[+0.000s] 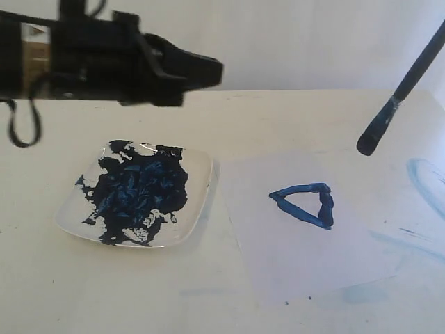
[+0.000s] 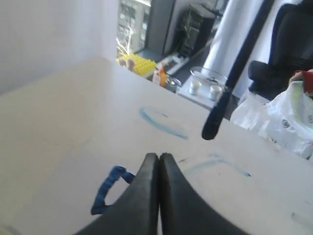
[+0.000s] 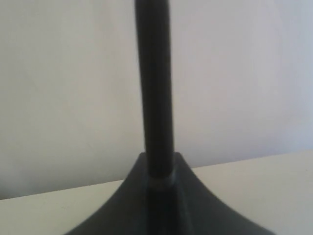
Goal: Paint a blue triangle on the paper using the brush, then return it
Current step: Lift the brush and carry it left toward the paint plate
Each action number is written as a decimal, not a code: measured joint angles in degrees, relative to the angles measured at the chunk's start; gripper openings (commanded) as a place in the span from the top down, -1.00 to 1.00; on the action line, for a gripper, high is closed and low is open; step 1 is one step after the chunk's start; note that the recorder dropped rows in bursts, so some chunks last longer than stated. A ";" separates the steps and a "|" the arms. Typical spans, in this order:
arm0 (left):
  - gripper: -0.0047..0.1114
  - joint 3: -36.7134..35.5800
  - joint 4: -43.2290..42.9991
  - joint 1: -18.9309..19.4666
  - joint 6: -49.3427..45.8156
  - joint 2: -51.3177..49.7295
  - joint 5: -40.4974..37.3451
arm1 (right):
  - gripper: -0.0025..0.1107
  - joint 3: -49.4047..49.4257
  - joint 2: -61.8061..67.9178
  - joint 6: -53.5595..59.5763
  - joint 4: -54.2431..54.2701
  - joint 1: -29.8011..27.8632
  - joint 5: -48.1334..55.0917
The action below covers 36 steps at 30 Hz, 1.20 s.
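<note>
Exterior view: left end effector (image 1: 212,72) in the upper left of the frame, black, jaws together, nothing in them, hanging above the plate (image 1: 199,182). The plate sits left of centre on the bench (image 1: 278,118) and is covered in dark blue paint (image 1: 139,191). The paper (image 1: 278,257) lies flat just right of the plate. The blue triangle (image 1: 304,204) is a thick closed outline at mid-sheet. The brush (image 1: 400,94) comes in slanted from the upper right edge, its dark tip down and lifted off the bench, beyond the paper's upper right corner. Light-blue smears (image 1: 424,177) are on the bench at the far right. The right end effector is out of frame here.

Left wrist view: left end effector (image 2: 159,156) at bottom centre, fingers pressed flat against each other, empty. Part of the blue triangle (image 2: 105,191) shows at lower left beside the fingers. The brush (image 2: 230,83) hangs in the upper right, tip clear of the bench.

Right wrist view: right end effector (image 3: 160,162) at bottom centre, clamped on the brush (image 3: 155,88). The shaft runs straight up the frame. Neither paper nor triangle is visible.
</note>
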<state>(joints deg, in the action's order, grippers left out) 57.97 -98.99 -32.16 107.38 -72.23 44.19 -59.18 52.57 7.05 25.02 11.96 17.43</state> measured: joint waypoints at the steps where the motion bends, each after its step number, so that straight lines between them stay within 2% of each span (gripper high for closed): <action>1: 0.92 -1.44 0.00 1.43 0.00 2.29 -0.17 | 0.96 0.41 -0.97 0.00 -0.11 0.00 0.42; 5: 0.92 -9.09 0.00 7.11 -1.87 13.22 -5.70 | 0.96 2.12 -4.63 0.00 -0.22 0.00 2.01; 11: 0.92 -23.29 -0.32 12.84 -8.07 30.78 -22.68 | 0.96 5.10 -5.57 0.00 3.30 0.00 2.50; 17: 0.92 -31.50 -0.32 13.56 -12.97 43.46 -32.36 | 0.96 7.46 -3.27 0.00 12.76 0.00 0.47; 23: 0.92 -36.34 -0.32 13.56 -13.45 50.22 -37.73 | 0.96 7.57 0.66 0.00 18.02 1.57 -1.76; 29: 0.92 -41.31 -0.32 13.56 -13.58 51.38 -40.63 | 0.96 7.57 4.41 0.00 19.57 7.25 -6.75; 36: 0.92 -41.59 -0.32 13.56 -13.58 51.38 -40.63 | 0.96 7.57 10.64 0.00 21.20 16.29 -17.06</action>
<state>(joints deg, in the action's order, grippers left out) 16.37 -99.31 -18.60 93.80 -20.86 3.56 -51.61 63.21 7.05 46.23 28.25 0.38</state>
